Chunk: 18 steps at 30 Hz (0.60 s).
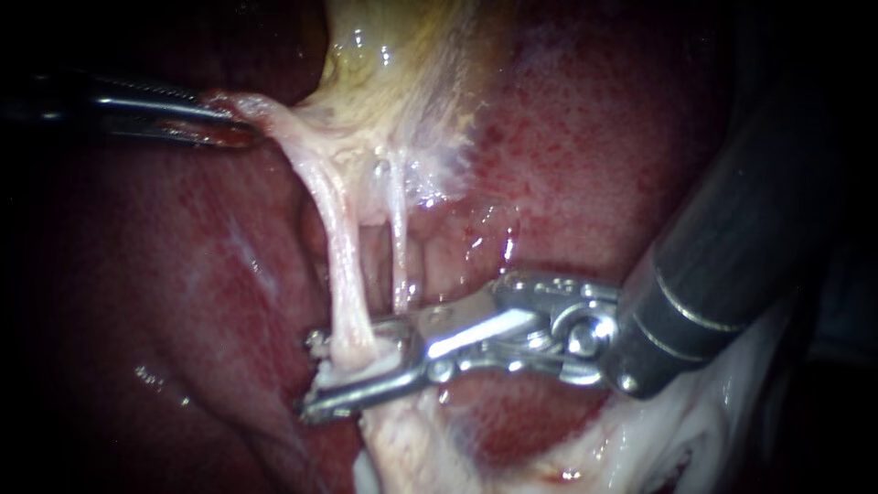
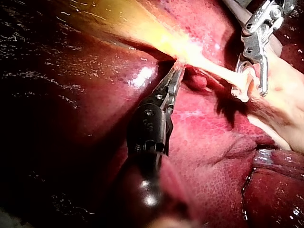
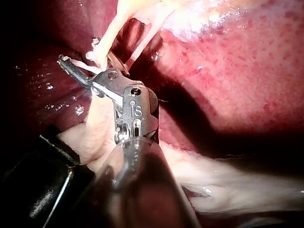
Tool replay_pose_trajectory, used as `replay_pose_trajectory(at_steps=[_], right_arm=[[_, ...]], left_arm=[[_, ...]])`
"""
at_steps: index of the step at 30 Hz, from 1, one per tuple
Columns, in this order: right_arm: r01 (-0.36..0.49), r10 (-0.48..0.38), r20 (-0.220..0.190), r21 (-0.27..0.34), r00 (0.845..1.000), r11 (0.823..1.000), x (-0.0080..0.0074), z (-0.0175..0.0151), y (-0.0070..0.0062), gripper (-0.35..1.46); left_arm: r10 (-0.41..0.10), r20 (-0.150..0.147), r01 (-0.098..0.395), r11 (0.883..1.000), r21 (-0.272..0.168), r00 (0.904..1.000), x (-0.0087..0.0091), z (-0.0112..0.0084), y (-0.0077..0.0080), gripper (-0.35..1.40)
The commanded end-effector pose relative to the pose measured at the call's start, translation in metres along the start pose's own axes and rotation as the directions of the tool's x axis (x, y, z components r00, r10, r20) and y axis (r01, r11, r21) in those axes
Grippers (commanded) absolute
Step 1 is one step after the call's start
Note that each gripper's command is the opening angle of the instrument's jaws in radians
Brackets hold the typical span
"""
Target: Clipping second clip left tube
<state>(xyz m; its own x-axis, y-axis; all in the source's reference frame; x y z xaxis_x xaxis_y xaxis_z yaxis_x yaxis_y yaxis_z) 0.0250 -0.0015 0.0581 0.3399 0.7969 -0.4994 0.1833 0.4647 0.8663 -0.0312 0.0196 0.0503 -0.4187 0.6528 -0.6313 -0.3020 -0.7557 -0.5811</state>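
Two pale tubes run down from the yellowish gallbladder: the thicker left tube and the thin right tube. My right instrument, metal with long jaws, comes in from the right. Its jaws stand open astride the lower end of the left tube, one behind it and one in front. A gap also shows between them in the left wrist view and the right wrist view. My left instrument is shut on pale tissue at the gallbladder's edge and holds it taut to the left.
Dark red liver surrounds the tubes on both sides. Pale fatty tissue lies under the right instrument's shaft. The right tube runs close beside the open jaws.
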Motion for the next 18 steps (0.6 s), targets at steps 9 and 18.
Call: replay_pose_trajectory(at_steps=[9,18], right_arm=[[-0.016,0.016,-0.004,0.007,1.000,1.000,0.0005,-0.0011,-0.0006,-0.08],[-0.045,0.045,-0.003,0.008,0.999,0.999,0.0005,-0.0011,-0.0007,-0.35]], left_arm=[[0.000,0.000,0.000,1.000,-0.001,1.0000,0.0000,0.0001,0.0000,-0.35],[0.000,0.000,0.000,1.000,-0.001,1.0000,0.0000,0.0001,0.0000,-0.35]])
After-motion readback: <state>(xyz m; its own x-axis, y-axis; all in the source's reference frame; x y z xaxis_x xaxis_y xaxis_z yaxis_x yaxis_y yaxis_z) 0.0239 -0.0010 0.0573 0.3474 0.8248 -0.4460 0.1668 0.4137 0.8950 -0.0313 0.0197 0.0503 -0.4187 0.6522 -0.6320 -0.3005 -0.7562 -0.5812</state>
